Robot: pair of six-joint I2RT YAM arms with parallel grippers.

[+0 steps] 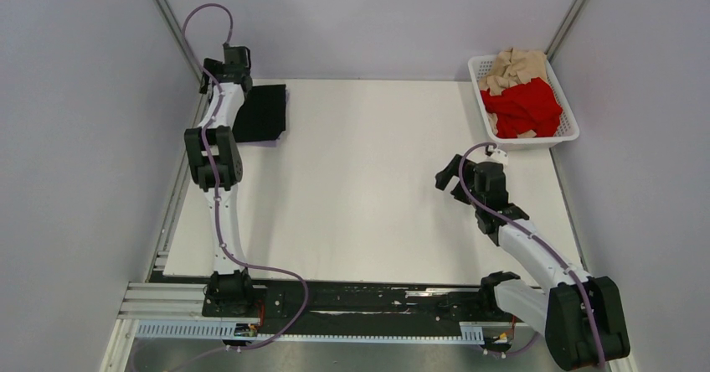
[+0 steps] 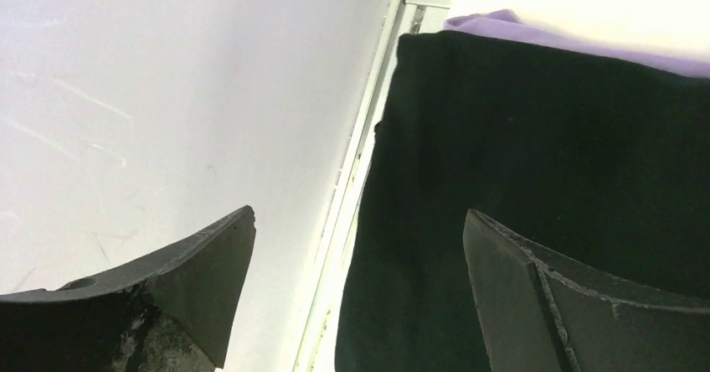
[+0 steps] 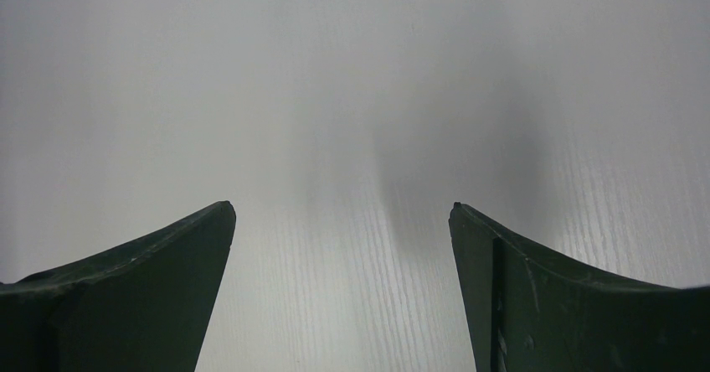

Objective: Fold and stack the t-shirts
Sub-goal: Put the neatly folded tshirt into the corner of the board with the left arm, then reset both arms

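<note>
A folded black t-shirt [image 1: 261, 112] lies at the table's far left on top of a lavender t-shirt [image 2: 519, 27], of which only an edge shows. My left gripper [image 1: 236, 64] hangs open and empty over the black shirt's left edge [image 2: 536, 154], with its fingers [image 2: 358, 214] straddling the table's rim. A red t-shirt [image 1: 523, 106] and a tan t-shirt [image 1: 515, 69] lie crumpled in the basket. My right gripper [image 1: 450, 173] is open and empty above the bare table [image 3: 341, 209], a little in front of the basket.
A white slatted basket [image 1: 536, 143] stands at the far right corner. Grey walls close in the left, back and right sides. A metal rail [image 2: 356, 179] runs along the table's left edge. The white table top [image 1: 377, 179] lies between the arms.
</note>
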